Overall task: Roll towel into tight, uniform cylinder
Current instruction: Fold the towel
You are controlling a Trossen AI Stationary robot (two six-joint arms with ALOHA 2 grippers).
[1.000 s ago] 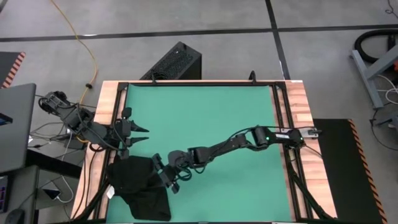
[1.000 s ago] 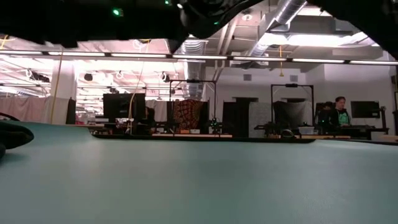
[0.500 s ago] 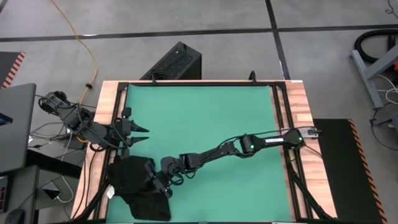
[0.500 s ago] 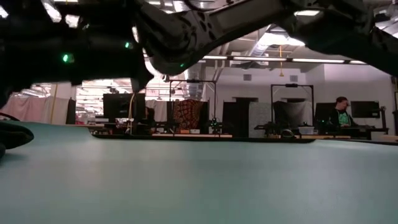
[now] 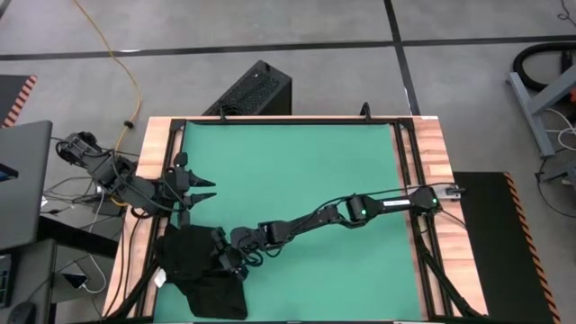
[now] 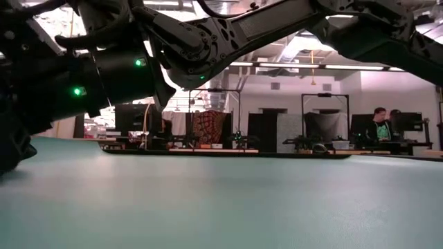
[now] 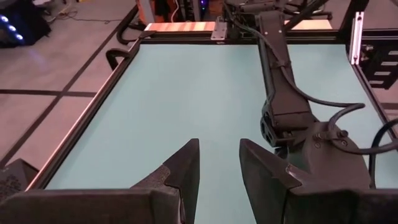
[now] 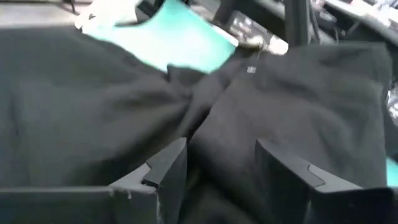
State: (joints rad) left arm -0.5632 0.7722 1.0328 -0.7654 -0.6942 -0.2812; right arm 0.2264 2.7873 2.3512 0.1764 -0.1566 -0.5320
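Note:
The black towel [image 5: 191, 270] lies crumpled on the near left corner of the green mat [image 5: 306, 162], with a small white tag [image 5: 160, 280] at its left edge. My right gripper [image 5: 221, 257] reaches low across the mat, open over the towel's right part. In the right wrist view a raised fold of the towel [image 8: 211, 118] runs between its fingers. My left gripper [image 5: 205, 189] hangs open above the mat's left side, farther back than the towel, with nothing between its fingers [image 7: 186, 168]. My right gripper's open fingers [image 8: 166, 167] stand on either side of a fold in the towel's right part, coming nearly level from the table's right. I cannot tell whether they touch the cloth.
A black ribbed box [image 5: 252, 90] stands on the floor beyond the far edge, and a laptop [image 5: 22, 180] sits left of the table. Wooden rails [image 5: 423, 180] frame the mat. The mat's middle and far part lie bare. People sit in the room behind [image 6: 377, 124].
My right gripper has sunk and gone toward the table's left edge, from beside the towel's right edge to over the cloth. In the low view its arm has come down and now fills the top of the picture.

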